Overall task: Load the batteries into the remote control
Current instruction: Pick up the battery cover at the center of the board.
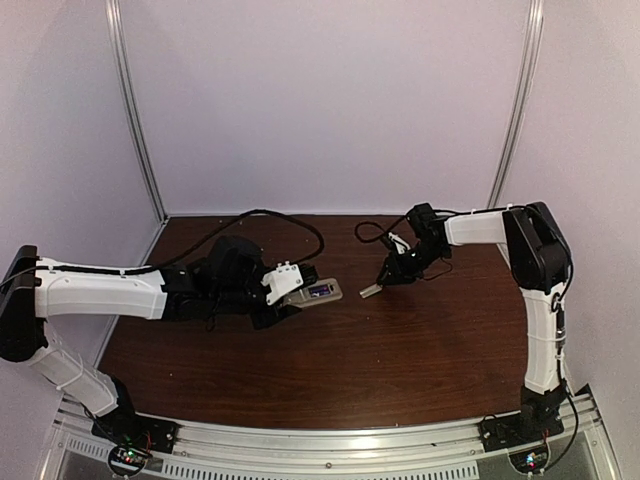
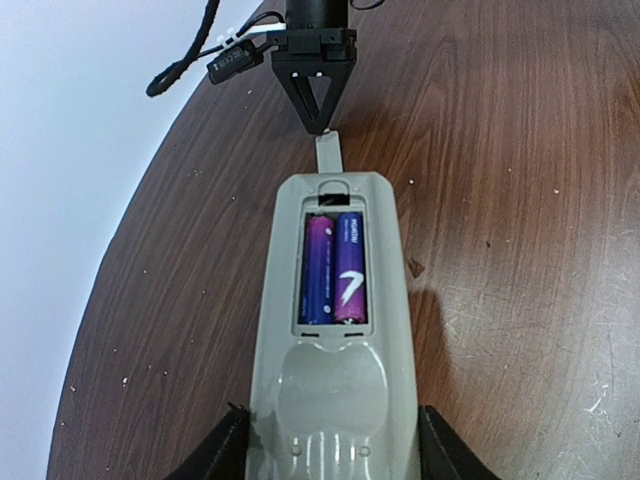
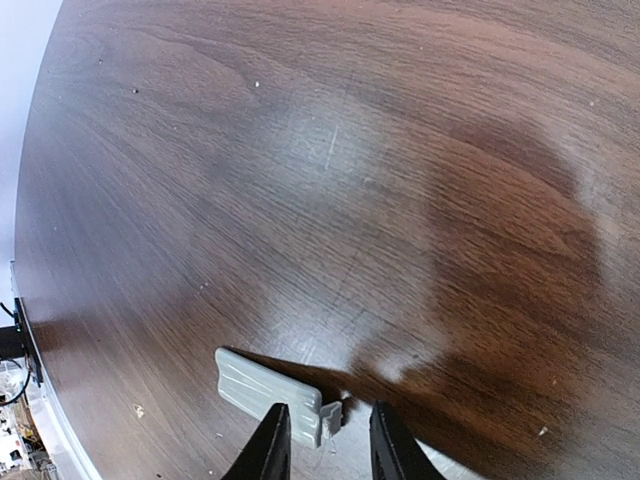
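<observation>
The grey-beige remote control (image 2: 335,400) lies back-up between my left gripper's (image 2: 335,445) jaws, which are shut on its near end. Its compartment is uncovered, and the two purple batteries (image 2: 335,268) lie side by side inside it. In the top view the remote control (image 1: 318,292) sticks out to the right of the left gripper (image 1: 285,290). A small flat beige cover piece (image 3: 262,388) rests on the table just beyond the remote's far end. My right gripper (image 3: 328,430) stands over the cover's tabbed end with narrowed jaws. A gap shows between the tab and the right-hand finger.
Dark wooden table (image 1: 400,350) with white walls behind and at both sides. Black cables (image 1: 290,220) loop across the back of the table. The right gripper (image 2: 318,110) points down just past the remote's far end, close to the cover piece (image 2: 329,153).
</observation>
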Action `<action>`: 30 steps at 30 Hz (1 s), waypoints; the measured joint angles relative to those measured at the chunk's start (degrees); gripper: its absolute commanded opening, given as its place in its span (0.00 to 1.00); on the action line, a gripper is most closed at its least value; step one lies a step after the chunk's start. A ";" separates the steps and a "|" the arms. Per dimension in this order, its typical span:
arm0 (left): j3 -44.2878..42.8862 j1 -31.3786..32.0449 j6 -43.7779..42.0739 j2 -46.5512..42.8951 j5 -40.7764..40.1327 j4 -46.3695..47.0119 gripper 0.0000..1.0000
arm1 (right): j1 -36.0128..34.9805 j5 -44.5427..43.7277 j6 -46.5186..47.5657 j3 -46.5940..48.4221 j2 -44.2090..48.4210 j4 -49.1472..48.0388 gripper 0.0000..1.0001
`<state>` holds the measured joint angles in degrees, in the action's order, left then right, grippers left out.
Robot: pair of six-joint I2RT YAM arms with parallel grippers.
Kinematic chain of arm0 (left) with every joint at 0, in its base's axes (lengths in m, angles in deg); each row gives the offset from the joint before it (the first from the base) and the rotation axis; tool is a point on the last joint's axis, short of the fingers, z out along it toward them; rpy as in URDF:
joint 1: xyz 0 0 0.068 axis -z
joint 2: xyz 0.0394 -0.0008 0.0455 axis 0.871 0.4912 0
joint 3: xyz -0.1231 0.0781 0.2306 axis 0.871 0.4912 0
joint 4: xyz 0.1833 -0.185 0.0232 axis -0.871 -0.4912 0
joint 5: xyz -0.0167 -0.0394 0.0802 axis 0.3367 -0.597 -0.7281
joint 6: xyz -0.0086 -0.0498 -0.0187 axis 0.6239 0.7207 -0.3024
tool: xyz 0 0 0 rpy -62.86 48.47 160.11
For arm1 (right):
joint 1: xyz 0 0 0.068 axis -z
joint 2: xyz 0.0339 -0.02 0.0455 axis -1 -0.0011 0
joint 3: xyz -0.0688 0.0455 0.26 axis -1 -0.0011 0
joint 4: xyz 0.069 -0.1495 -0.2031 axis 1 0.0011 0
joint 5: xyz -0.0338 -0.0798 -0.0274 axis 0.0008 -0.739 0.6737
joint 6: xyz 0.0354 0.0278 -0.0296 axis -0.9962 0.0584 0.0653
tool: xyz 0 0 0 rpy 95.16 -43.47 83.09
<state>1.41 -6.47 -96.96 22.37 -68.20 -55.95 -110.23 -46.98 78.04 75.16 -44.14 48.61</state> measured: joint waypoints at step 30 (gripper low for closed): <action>1.20 0.00 0.26 0.00 -1.95 2.21 0.00 | -0.37 4.17 -0.39 0.02 -1.07 -0.76 0.00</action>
<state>2.62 -6.47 -96.70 22.37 -70.15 -53.74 -110.60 -42.80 77.65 75.18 -45.21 47.85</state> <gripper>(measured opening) 0.519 0.007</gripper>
